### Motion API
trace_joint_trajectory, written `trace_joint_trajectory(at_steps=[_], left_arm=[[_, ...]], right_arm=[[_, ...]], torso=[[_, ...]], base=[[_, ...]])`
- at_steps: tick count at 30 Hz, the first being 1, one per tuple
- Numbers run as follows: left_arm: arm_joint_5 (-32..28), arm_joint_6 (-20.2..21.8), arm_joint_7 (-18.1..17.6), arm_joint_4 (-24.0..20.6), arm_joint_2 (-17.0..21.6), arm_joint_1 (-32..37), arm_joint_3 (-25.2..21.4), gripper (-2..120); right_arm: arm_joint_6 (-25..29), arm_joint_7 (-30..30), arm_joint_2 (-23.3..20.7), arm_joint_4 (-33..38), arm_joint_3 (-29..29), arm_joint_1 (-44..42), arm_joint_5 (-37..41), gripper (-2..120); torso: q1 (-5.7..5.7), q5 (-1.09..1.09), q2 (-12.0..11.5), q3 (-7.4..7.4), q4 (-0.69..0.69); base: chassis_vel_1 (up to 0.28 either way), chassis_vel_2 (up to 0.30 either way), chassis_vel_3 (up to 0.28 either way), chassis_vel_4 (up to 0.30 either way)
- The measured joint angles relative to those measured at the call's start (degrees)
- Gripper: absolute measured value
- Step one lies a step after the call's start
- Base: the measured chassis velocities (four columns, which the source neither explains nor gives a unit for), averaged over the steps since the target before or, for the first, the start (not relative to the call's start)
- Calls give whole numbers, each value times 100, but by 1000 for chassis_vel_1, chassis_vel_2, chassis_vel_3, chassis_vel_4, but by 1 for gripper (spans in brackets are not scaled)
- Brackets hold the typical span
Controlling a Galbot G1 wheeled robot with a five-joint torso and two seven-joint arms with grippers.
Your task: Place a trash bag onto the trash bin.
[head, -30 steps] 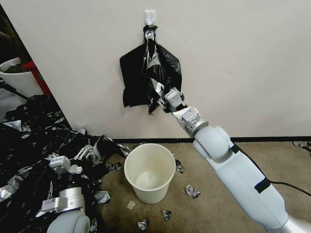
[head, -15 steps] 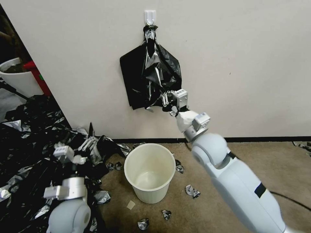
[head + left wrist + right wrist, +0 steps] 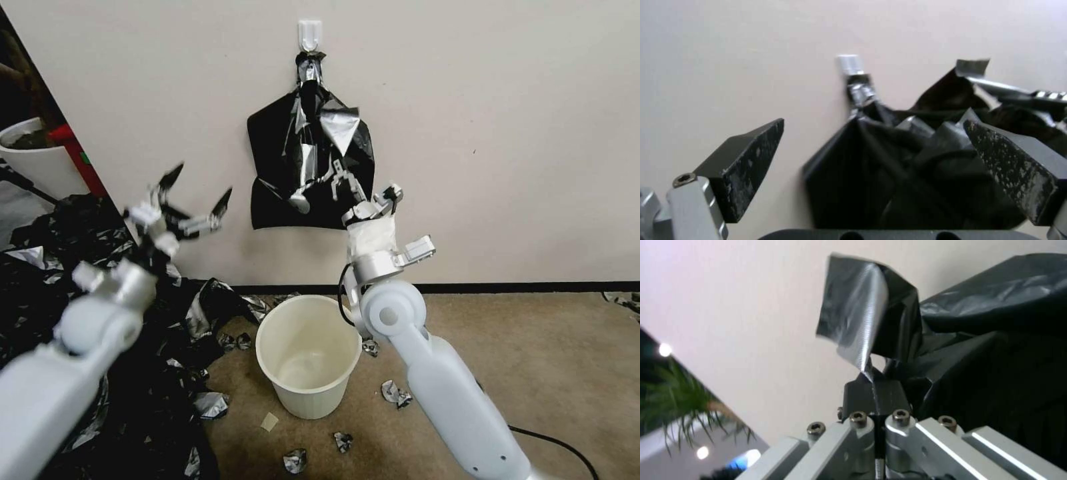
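Observation:
A sheaf of black bags (image 3: pixel 273 180) hangs knotted from a white hook (image 3: pixel 309 33) on the wall. My right gripper (image 3: pixel 333 175) is up against it, shut on the trash bag (image 3: pixel 339 127), a thin glossy layer whose silvery flap folds away from the sheaf. In the right wrist view the gripper (image 3: pixel 873 391) is pinched shut on that flap (image 3: pixel 858 326). My left gripper (image 3: pixel 193 197) is raised left of the sheaf, open and holding nothing. In the left wrist view the left gripper (image 3: pixel 873 124) faces the sheaf (image 3: pixel 862 180). The cream trash bin (image 3: pixel 309 353) stands upright on the carpet below.
A wide heap of black bags (image 3: pixel 60 293) covers the floor at the left. Behind it stand a white pot with soil (image 3: pixel 30 160) and something red. Crumpled foil-like scraps (image 3: pixel 395 393) lie around the bin. A black cable (image 3: pixel 553 447) runs over the carpet at the right.
My left arm rose from the floor heap to the height of the sheaf and its gripper now stands open. My right gripper turned upright and lifted a flap of bag.

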Motion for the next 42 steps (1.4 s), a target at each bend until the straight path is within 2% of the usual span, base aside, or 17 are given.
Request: trace_joint_trajectory(at_steps=[1, 5, 6, 9, 10, 12, 13, 15, 16, 18, 19, 21, 26, 33, 38, 40, 42], left_arm=[[0, 0, 0, 0, 0, 0, 0, 100], [-240, 260, 558, 406, 96, -1110, 995, 100], [-240, 260, 558, 406, 96, -1110, 995, 100], [-321, 540, 898, 714, 12, -2020, 1564, 100], [-321, 540, 898, 714, 12, -2020, 1564, 100], [-321, 659, 1048, 904, -88, -2560, 1996, 100], [-321, 659, 1048, 904, -88, -2560, 1996, 100], [-267, 749, 1228, 1128, -210, -3116, 2525, 100], [-267, 749, 1228, 1128, -210, -3116, 2525, 100], [-101, 823, 1427, 1363, -345, -3546, 2957, 100], [-101, 823, 1427, 1363, -345, -3546, 2957, 100], [194, 902, 1693, 1647, -515, -3874, 3277, 100], [604, 917, 1888, 1867, -684, -3996, 3457, 100], [994, 925, 2043, 1964, -794, -4008, 3462, 100], [1099, 998, 2085, 1970, -795, -4015, 3447, 89], [1105, 1096, 2217, 1981, -787, -4012, 3423, 78], [1107, 1138, 2285, 1994, -786, -4006, 3411, 73]], right_arm=[[0, 0, 0, 0, 0, 0, 0, 0], [34, 9, 193, -67, 73, -122, 117, 0], [34, 9, 193, -67, 73, -122, 117, 0], [35, 9, 280, -82, 124, -207, 115, 0], [35, 9, 280, -82, 124, -207, 115, 0], [31, 32, 327, -56, 165, -259, 145, 0], [31, 32, 327, -56, 165, -259, 145, 0], [22, 60, 368, -37, 228, -308, 169, 0], [22, 60, 368, -37, 228, -308, 169, 0], [13, 66, 388, -36, 264, -346, 184, 0], [13, 66, 388, -36, 264, -346, 184, 0], [-2, 60, 408, -36, 276, -374, 179, 0], [-20, 37, 432, -23, 269, -385, 139, 0], [-39, 26, 454, 20, 226, -384, 15, 0], [-55, 24, 467, 94, 209, -388, -17, 0], [-80, 21, 474, 160, 194, -392, -31, 0], [-88, 21, 478, 178, 190, -394, -34, 0]], torso=[[0, 0, 0, 0, 0], [0, -2, 0, 1, 3], [0, -2, 0, 1, 3], [0, -1, 0, 0, 2], [0, -1, 0, 0, 2], [0, 0, 0, 0, 1], [0, 0, 0, 0, 1], [0, 0, 0, 0, 2], [0, 0, 0, 0, 2], [0, 0, 0, 0, 1], [0, 0, 0, 0, 1], [0, 0, 0, 0, 0], [0, 0, 0, 0, 2], [0, 0, 0, 0, 2], [0, 0, 0, 0, 2], [0, 0, 0, 0, 2], [0, -1, 0, -1, 2]], base=[[0, 0, 0, 0], [0, 0, 0, 0], [0, 0, 0, 0], [0, 0, 0, 0], [0, 0, 0, 0], [0, 0, 0, 0], [0, 0, 0, 0], [0, 0, 0, 0], [0, 0, 0, 0], [0, 0, 0, 0], [0, 0, 0, 0], [0, 0, 0, 0], [0, 0, 0, 0], [0, 0, 0, 0], [0, 0, 0, 0], [0, 0, 0, 0], [0, 0, 0, 0]])
